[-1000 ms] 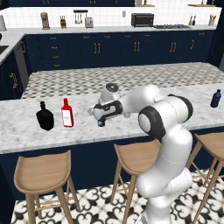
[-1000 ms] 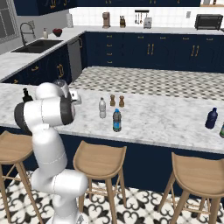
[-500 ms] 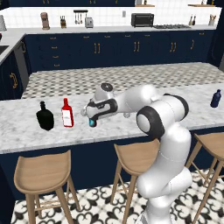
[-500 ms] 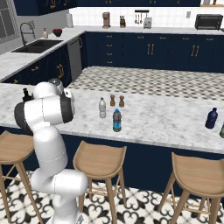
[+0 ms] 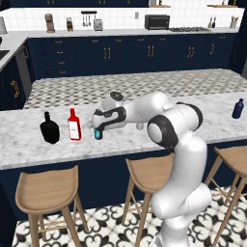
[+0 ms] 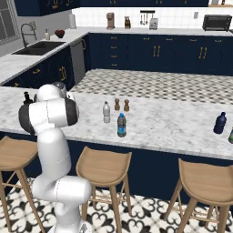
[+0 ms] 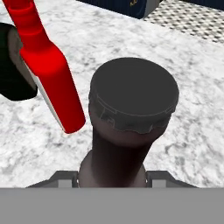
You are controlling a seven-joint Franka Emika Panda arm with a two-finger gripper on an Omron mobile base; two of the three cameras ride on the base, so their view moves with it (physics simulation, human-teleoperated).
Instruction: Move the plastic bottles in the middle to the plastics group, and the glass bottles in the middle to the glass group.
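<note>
Fingers point(image 5: 98, 130) clamped on the dark glass bottle point(image 7: 127, 127) (teal label), beside red bottle point(image 5: 74, 125).

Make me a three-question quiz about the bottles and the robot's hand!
1. Where is the red bottle?
A. beside the black bottle
B. on a stool
C. in the sink

2. How many water bottles stand mid-counter by the brown shakers?
A. none
B. two
C. five

3. What is the gripper doing?
A. hanging open
B. shut on the dark long-necked bottle
C. holding a shaker

Answers: 1 A, they stand side by side on the counter. 2 B, a clear bottle and a blue-labelled bottle. 3 B, the hand view shows the neck between its fingertips.
</note>
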